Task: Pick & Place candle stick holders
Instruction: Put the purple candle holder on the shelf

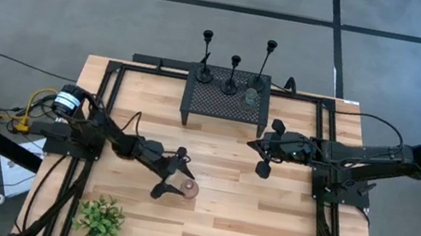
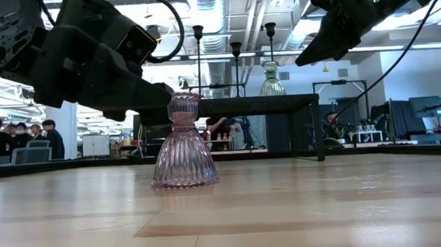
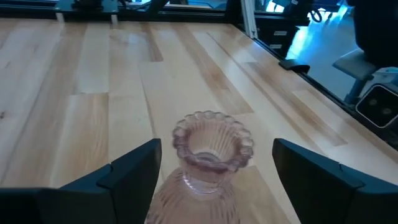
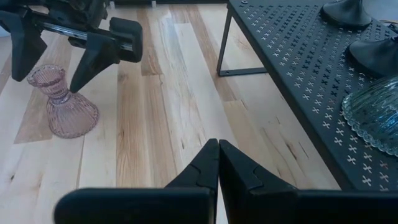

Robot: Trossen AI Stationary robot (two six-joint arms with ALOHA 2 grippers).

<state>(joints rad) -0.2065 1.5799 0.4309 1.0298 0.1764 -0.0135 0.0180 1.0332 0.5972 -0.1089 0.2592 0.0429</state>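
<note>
A pink ribbed glass candle holder (image 1: pixel 189 188) stands upright on its wide base on the wooden table, also seen in the low view (image 2: pixel 181 146). My left gripper (image 1: pixel 180 178) is open; its fingers (image 3: pixel 134 168) stand on either side of the holder's top cup (image 3: pixel 211 143) without touching it. My right gripper (image 4: pixel 217 146) is shut and empty, hovering in front of the black perforated rack (image 1: pixel 226 103). Three slim black candlesticks (image 1: pixel 231 78) stand on their round bases at the rack's far edge. A clear glass holder (image 1: pixel 250 97) stands on the rack.
A small leafy green plant (image 1: pixel 99 218) stands at the table's near left corner. The rack stands on thin legs at the table's far middle. Bare wood lies between the two grippers and toward the near edge. People show in the room beyond.
</note>
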